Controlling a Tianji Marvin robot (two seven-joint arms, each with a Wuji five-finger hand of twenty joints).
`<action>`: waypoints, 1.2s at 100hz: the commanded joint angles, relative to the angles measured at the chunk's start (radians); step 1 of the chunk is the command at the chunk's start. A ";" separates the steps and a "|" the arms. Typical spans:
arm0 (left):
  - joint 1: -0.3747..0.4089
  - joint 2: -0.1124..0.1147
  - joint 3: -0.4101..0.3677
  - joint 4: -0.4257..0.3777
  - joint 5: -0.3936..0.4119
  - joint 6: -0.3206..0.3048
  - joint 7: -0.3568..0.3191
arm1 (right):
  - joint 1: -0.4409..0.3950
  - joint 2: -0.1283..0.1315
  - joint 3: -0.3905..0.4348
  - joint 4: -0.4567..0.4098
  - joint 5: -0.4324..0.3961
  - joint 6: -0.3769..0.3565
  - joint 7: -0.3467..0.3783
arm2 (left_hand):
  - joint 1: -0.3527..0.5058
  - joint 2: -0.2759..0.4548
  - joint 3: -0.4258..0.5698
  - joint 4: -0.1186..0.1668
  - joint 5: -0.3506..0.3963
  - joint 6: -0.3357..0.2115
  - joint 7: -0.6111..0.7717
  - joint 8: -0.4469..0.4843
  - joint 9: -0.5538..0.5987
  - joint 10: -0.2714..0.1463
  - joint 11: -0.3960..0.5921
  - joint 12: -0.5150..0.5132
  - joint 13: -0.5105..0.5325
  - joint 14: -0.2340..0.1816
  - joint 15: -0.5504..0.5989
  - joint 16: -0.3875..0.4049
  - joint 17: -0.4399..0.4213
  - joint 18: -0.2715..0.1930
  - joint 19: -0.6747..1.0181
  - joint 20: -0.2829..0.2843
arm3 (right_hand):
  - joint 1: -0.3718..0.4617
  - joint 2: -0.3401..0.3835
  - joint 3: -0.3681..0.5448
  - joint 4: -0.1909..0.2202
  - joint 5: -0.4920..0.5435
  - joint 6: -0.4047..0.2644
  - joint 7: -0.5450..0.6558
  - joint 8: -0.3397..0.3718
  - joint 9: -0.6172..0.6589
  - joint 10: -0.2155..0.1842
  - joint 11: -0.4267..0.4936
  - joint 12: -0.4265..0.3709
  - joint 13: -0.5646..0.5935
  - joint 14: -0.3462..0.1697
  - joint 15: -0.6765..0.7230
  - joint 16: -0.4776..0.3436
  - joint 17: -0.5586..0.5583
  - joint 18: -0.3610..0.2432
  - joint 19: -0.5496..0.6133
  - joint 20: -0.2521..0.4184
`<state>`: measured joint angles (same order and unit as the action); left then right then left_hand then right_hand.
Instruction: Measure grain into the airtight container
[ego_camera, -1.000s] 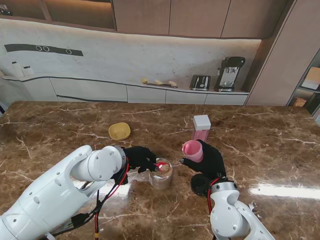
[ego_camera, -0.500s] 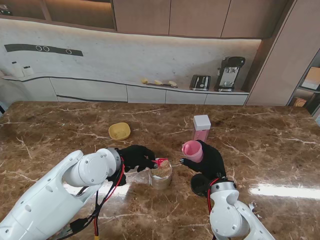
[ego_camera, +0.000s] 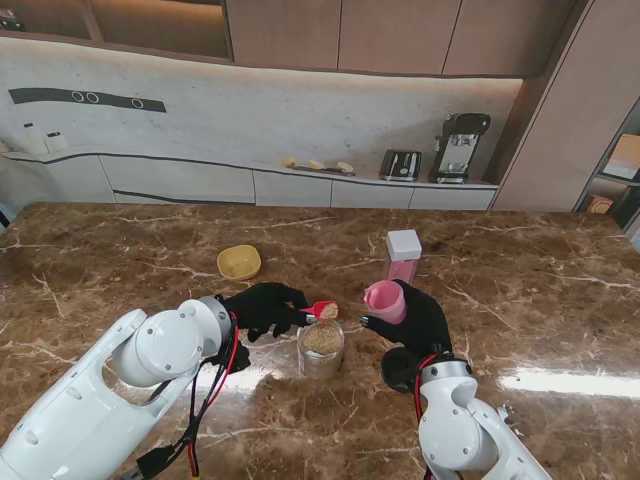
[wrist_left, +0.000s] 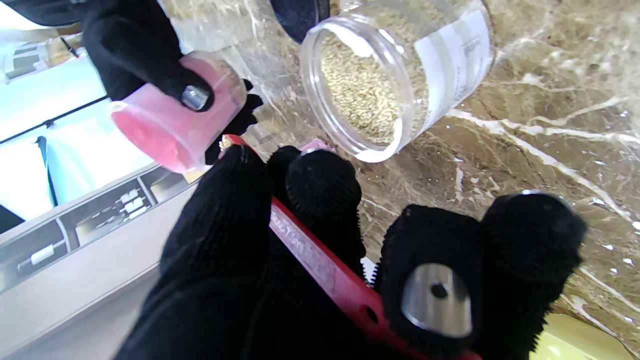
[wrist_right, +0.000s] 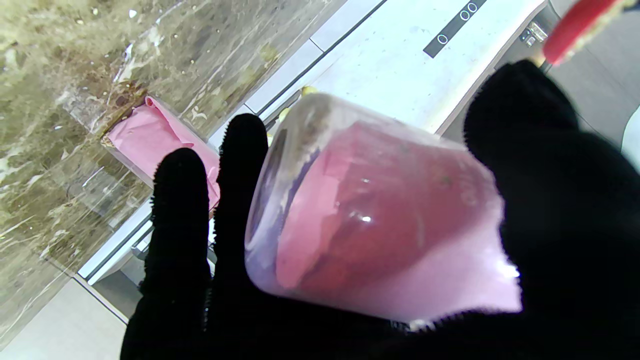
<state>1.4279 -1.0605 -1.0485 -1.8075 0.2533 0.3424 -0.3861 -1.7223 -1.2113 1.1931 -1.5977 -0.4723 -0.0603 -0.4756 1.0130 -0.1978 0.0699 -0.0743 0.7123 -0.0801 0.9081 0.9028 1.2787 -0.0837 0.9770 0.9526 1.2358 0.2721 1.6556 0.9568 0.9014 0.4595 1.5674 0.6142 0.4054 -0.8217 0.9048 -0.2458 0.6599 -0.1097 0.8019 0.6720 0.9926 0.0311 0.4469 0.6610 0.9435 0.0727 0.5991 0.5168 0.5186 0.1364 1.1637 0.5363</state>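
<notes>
A clear jar part full of pale grain stands on the marble table. My left hand is shut on the handle of a red measuring spoon; its bowl carries grain and hovers just above the jar's far rim. My right hand is shut on a pink container, held off the table and tilted with its mouth toward the spoon. The spoon's tip shows beside it.
A pink box with a white lid stands farther from me than the right hand. A yellow bowl sits to the left of it, beyond the left hand. A black round lid lies near my right wrist.
The left hand has lifted the spoon out of the jar with a load of grain and moved it straight up. The right hand has held still.
</notes>
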 joint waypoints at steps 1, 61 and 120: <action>0.005 -0.005 -0.003 -0.015 0.000 0.010 0.005 | -0.003 -0.002 -0.003 0.010 0.005 0.008 0.016 | 0.035 0.041 -0.020 0.027 -0.013 -0.009 0.014 0.023 0.075 -0.033 0.008 0.012 0.029 0.000 0.106 -0.010 0.006 0.012 0.078 0.016 | 0.101 0.166 0.181 -0.009 0.047 -0.111 0.080 0.007 0.025 -0.067 0.029 0.000 0.002 -0.036 -0.001 0.002 -0.007 -0.023 -0.015 -0.022; -0.096 -0.037 0.066 -0.024 -0.064 0.055 0.072 | 0.011 0.001 -0.027 0.025 -0.008 0.004 0.023 | 0.038 0.040 -0.026 0.029 -0.010 -0.008 0.017 0.021 0.076 -0.033 0.008 0.013 0.029 0.008 0.104 -0.005 0.010 0.014 0.080 0.019 | 0.100 0.167 0.180 -0.008 0.048 -0.111 0.081 0.006 0.027 -0.067 0.029 0.001 0.004 -0.037 0.000 0.002 -0.004 -0.023 -0.015 -0.022; -0.254 -0.042 0.224 0.074 -0.004 0.085 0.043 | 0.019 0.003 -0.036 0.039 -0.019 -0.030 0.018 | 0.042 0.038 -0.027 0.029 -0.010 -0.002 0.016 0.018 0.078 -0.030 0.009 0.013 0.029 0.008 0.103 -0.003 0.009 0.017 0.078 0.020 | 0.100 0.167 0.180 -0.008 0.049 -0.110 0.081 0.006 0.029 -0.066 0.028 0.000 0.004 -0.037 -0.001 0.002 -0.005 -0.023 -0.015 -0.022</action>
<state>1.1824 -1.0949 -0.8319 -1.7461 0.2415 0.4171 -0.3384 -1.6977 -1.2076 1.1596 -1.5632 -0.4884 -0.0893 -0.4686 1.0133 -0.1978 0.0698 -0.0743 0.7123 -0.0801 0.9082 0.9028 1.2787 -0.0837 0.9769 0.9529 1.2358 0.2721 1.6556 0.9568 0.9012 0.4606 1.5679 0.6157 0.4054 -0.8217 0.9048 -0.2458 0.6599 -0.1097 0.8019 0.6720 0.9926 0.0306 0.4469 0.6610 0.9434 0.0715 0.5990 0.5168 0.5186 0.1364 1.1637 0.5363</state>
